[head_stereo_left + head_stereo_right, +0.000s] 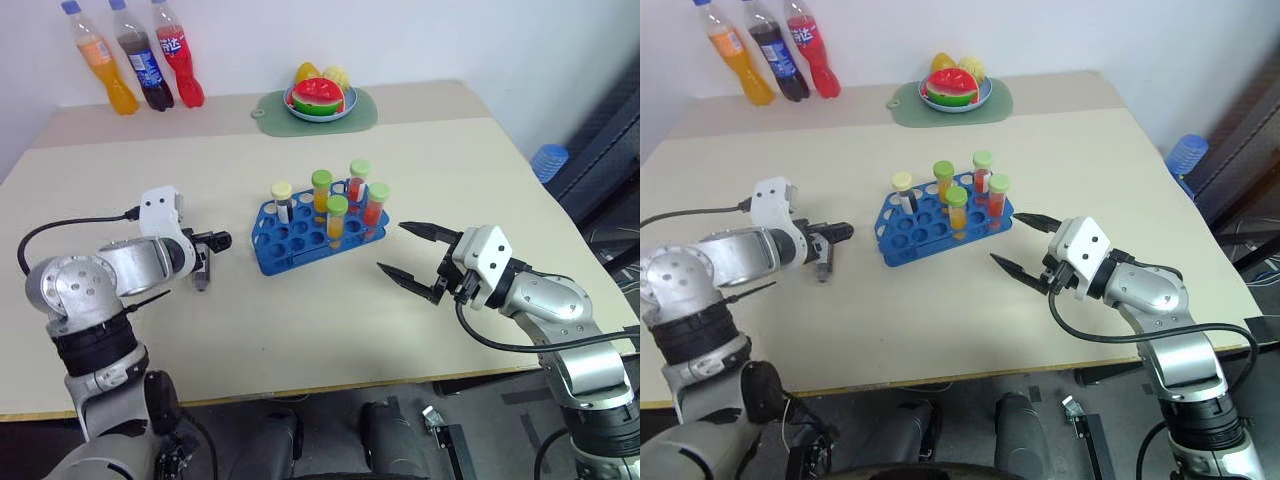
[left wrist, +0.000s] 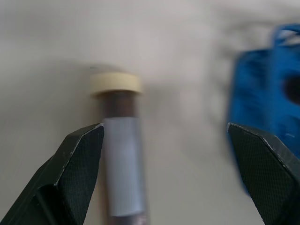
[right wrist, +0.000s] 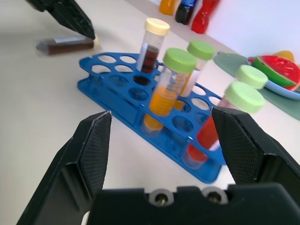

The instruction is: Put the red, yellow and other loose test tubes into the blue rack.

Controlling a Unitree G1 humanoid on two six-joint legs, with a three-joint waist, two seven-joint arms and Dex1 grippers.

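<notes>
The left gripper [image 1: 207, 262] is angling down over a dark brown tube [image 3: 65, 46] lying on the table [image 1: 300, 310] at the blue rack's [image 1: 300, 240] nine o'clock, fingers [image 2: 79, 159] released. The right gripper [image 1: 415, 256] is hovering level at the rack's four o'clock, fingers spread, empty. The rack is holding five capped tubes upright.

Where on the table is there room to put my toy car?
Free: the wide bare tabletop between the blue rack, the fruit plate and the right edge; also the near strip between both grippers. Crowded: beside the left gripper, where a brown tube lies, and the bottles' corner.
</notes>
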